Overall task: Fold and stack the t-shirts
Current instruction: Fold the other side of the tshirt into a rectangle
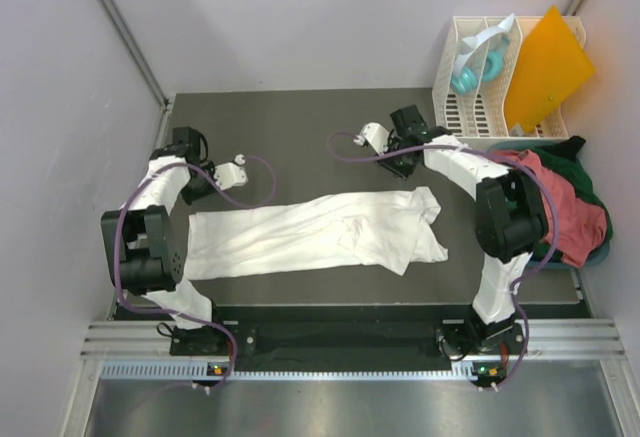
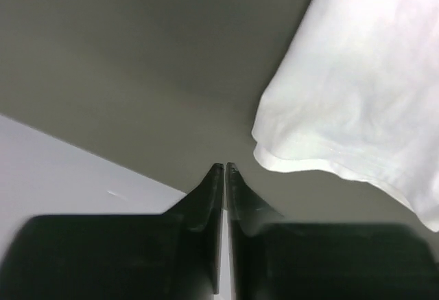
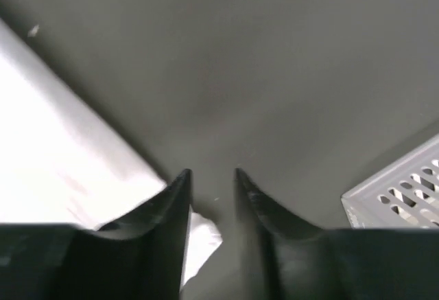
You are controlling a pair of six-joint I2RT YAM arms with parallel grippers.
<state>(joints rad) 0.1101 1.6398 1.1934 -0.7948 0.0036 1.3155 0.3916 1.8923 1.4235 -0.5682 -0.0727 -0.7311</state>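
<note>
- my left fingers are pressed together, empty, just off the white shirt.
- my right fingers stand narrowly apart, empty.
- white shirt lies long across the surface; red shirt is heaped at the right.

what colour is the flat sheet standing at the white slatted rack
Orange: the stiff flat sheet shows best in the top external view.

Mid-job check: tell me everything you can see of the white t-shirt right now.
The white t-shirt is soft cloth, folded lengthwise into a long band lying flat across the dark table, between the arms. Its left end is squared, edges doubled; its right end is bunched. Creases cross the middle. From above, only the table touches it: the left gripper and right gripper sit apart beyond its far edge.
</note>
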